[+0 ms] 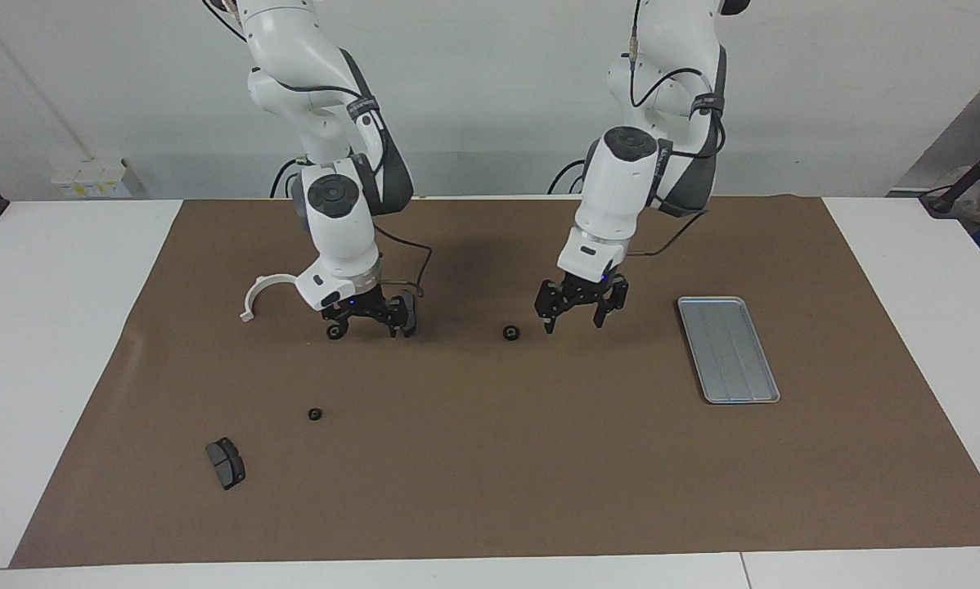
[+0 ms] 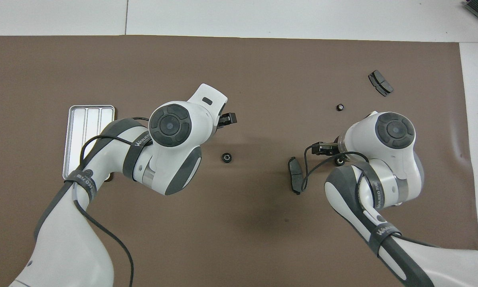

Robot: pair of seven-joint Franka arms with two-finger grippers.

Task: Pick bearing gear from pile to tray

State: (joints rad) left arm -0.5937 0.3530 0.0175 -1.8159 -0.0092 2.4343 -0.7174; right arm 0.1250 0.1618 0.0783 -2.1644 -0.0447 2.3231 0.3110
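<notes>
Three small black rings show: one (image 1: 511, 333) mid-mat, one (image 1: 315, 414) near a brake pad, one (image 1: 336, 331) under the right arm. Two brake pads (image 1: 226, 463) (image 2: 295, 175), one white bracket (image 1: 262, 295), one tray (image 1: 727, 349).

Scattered pile (image 1: 318, 368) (tray (image 1: 728, 350) bare)
</notes>
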